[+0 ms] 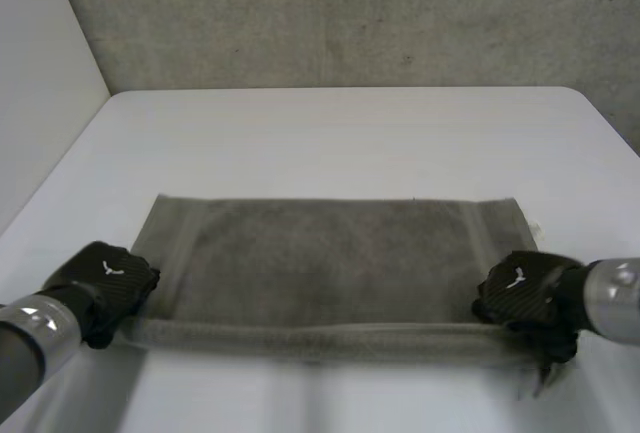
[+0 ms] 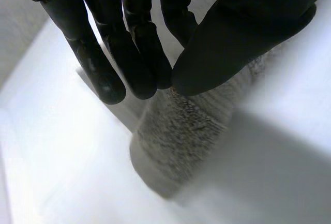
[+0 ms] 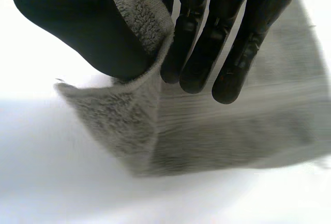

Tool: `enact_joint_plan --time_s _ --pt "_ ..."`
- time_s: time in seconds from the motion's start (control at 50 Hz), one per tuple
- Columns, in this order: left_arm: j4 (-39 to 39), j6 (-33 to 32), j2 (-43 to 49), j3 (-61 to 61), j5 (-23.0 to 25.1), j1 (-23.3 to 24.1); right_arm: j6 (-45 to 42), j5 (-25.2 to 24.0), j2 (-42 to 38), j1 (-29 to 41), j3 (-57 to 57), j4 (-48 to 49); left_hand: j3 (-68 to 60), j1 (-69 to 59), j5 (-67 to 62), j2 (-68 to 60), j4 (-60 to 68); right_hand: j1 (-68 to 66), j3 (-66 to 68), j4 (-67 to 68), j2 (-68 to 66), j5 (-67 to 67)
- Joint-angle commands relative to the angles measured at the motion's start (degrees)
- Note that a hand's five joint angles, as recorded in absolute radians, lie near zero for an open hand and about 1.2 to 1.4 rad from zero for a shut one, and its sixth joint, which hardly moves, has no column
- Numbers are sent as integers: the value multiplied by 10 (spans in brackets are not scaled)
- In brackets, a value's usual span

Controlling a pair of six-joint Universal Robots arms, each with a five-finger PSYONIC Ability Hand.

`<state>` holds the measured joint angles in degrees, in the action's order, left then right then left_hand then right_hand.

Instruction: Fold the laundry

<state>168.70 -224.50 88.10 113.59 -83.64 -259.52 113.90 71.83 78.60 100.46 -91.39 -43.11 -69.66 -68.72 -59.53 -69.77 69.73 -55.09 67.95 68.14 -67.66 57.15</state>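
A grey towel (image 1: 335, 258) lies spread across the white table (image 1: 340, 133), its long side running left to right. My left hand (image 1: 105, 283) is at the towel's near left corner, and in the left wrist view its fingers (image 2: 139, 53) and thumb pinch the towel (image 2: 181, 136) there. My right hand (image 1: 525, 293) is at the near right corner. In the right wrist view its thumb (image 3: 88, 32) and fingers (image 3: 207, 53) pinch the towel's edge (image 3: 139, 22), and the corner hangs just above the table. The near edge between both hands is lifted slightly and rolled.
A grey wall (image 1: 350, 13) stands behind the table's far edge, and a pale wall (image 1: 40, 83) runs along the left. Bare tabletop stretches beyond the towel to the far edge.
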Motion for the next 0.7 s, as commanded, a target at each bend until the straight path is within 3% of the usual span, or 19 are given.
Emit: enact_joint_plan --time_s 0.02,0.12,0.16,0.26,0.34,0.44,0.56,0.7 --pt "150 20 22 -17 37 3 32 7 -41 0 35 141 -103 -113 -105 -102 103 -249 120 119 -123 128" --pt "247 40 136 -71 17 31 32 42 -127 33 64 254 -103 -113 -105 -102 103 -249 120 119 -123 128" --pt "280 44 208 -117 -2 45 28 85 -179 61 89 307 -103 -113 -105 -102 103 -249 120 119 -123 128" --pt "291 46 296 -188 -25 54 9 117 -242 68 125 366 -103 -113 -105 -102 103 -249 120 119 -123 128" --pt "298 48 347 -242 -26 62 -6 114 -266 68 137 437 -103 -113 -105 -102 103 -249 120 119 -123 128" --pt "325 46 377 -281 -28 66 -1 92 -282 67 138 516 -103 -113 -105 -102 103 -249 120 119 -123 128" --pt "341 42 394 -312 -27 66 -3 74 -281 66 153 545 -103 -113 -105 -102 103 -249 120 119 -123 128" --pt "402 56 371 -475 -62 71 35 79 -242 63 349 593 -103 -113 -105 -102 103 -249 120 119 -123 128"
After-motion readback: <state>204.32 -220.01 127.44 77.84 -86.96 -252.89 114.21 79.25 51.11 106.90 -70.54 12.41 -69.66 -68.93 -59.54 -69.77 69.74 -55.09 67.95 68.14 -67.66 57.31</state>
